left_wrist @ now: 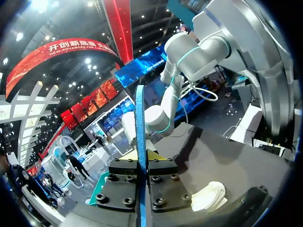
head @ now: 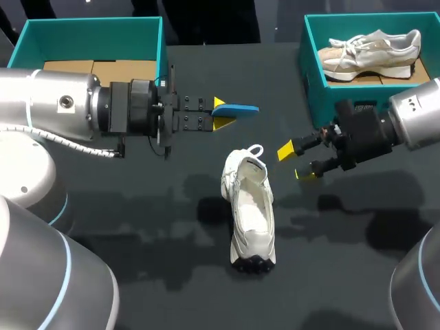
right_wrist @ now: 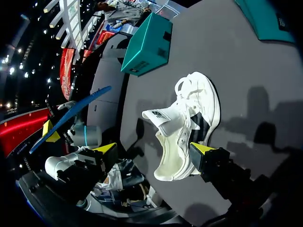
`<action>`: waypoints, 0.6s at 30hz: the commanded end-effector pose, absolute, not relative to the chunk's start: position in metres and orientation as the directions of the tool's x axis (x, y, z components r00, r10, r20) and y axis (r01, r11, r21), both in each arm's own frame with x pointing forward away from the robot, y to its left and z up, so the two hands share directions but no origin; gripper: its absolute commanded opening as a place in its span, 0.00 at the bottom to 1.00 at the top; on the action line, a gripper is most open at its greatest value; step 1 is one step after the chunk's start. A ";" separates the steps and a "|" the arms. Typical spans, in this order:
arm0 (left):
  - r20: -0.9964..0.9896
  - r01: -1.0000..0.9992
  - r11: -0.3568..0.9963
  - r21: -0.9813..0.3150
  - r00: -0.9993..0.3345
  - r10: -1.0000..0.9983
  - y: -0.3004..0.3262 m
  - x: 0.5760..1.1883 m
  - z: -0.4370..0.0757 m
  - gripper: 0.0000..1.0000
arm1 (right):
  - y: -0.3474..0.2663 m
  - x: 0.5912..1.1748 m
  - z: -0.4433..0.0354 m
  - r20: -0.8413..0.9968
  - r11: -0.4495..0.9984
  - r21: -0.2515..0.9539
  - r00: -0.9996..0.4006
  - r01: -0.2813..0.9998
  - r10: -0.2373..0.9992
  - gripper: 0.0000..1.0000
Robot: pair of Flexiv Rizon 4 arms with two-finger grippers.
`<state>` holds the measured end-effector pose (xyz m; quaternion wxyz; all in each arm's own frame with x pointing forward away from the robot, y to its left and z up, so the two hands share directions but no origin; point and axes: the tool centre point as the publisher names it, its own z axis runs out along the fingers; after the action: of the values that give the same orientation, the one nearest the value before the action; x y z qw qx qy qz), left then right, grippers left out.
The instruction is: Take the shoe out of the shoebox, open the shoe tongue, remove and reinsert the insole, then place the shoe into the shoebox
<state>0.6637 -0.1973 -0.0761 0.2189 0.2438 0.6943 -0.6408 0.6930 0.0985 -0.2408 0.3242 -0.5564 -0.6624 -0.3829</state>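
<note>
Head view first. Where is the shoe, and what does it look like?

I see the shoe [head: 249, 210] lying on the table [head: 137, 275], roughly midway between my two arms. Its lace loop points away from the camera. It is white, with smooth panels, a stretch of lacing and dark knobbly tread showing at the heel end. The mouth gapes wide, so the pale lining shows.

And the insole?

The insole [head: 237, 108] is out of the shoe. It's a thin, flat blue piece with a rounded end, pinched between the yellow tips of my left gripper [head: 221, 113]. It sits above the table, well apart from the shoe. From the left wrist I get only its edge, a narrow blue line running up between the fingers.

Right side?

My right gripper [head: 297, 162] hangs just beside the shoe's front end, fingers spread and nothing between them. From the right wrist, the shoe lies ahead of those fingers with its tongue sticking up.

Anything hard to read?

My left arm hides a corner of the left box [head: 89, 34], which is teal card with a brown cardboard floor. The right box [head: 313, 62], also teal, holds a second shoe [head: 371, 48], pale beige and white. The frame cuts off that box's right side. The table is matte and dark, with soft shadows.
</note>
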 end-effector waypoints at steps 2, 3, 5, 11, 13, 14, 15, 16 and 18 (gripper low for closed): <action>-0.834 0.835 0.038 -0.549 -0.550 0.050 -0.208 0.672 -0.081 0.00 | 0.098 0.704 -0.233 0.891 0.063 0.142 -0.155 0.988 0.428 1.00; -0.834 0.835 0.038 -0.549 -0.550 0.050 -0.208 0.672 -0.081 0.00 | 0.098 0.705 -0.231 0.898 0.054 0.139 -0.149 0.989 0.414 1.00; -0.834 0.835 0.038 -0.549 -0.550 0.050 -0.208 0.672 -0.081 0.00 | 0.098 0.705 -0.231 0.898 0.054 0.139 -0.149 0.989 0.414 1.00; -0.834 0.835 0.038 -0.549 -0.550 0.050 -0.208 0.672 -0.081 0.00 | 0.098 0.705 -0.231 0.898 0.054 0.139 -0.149 0.989 0.414 1.00; -0.834 0.835 0.038 -0.549 -0.550 0.050 -0.208 0.672 -0.081 0.00 | 0.098 0.705 -0.231 0.898 0.054 0.139 -0.149 0.989 0.414 1.00; -0.834 0.835 0.038 -0.549 -0.550 0.050 -0.208 0.672 -0.081 0.00 | 0.098 0.705 -0.231 0.898 0.054 0.139 -0.149 0.989 0.414 1.00; -0.834 0.835 0.038 -0.549 -0.550 0.050 -0.208 0.672 -0.081 0.00 | 0.098 0.705 -0.231 0.898 0.054 0.139 -0.149 0.989 0.414 1.00; -0.834 0.835 0.038 -0.549 -0.550 0.050 -0.208 0.672 -0.081 0.00 | 0.098 0.705 -0.231 0.898 0.054 0.139 -0.149 0.989 0.414 1.00; -0.881 0.883 0.060 -0.465 -0.469 0.059 -0.213 0.678 -0.088 0.00 | 0.098 0.707 -0.230 0.902 0.047 0.137 -0.144 0.990 0.408 1.00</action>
<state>0.6746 -0.2062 -0.0836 0.3365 0.3537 0.6420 -0.5912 0.7062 0.0969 -0.2306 0.3512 -0.5508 -0.6348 -0.4127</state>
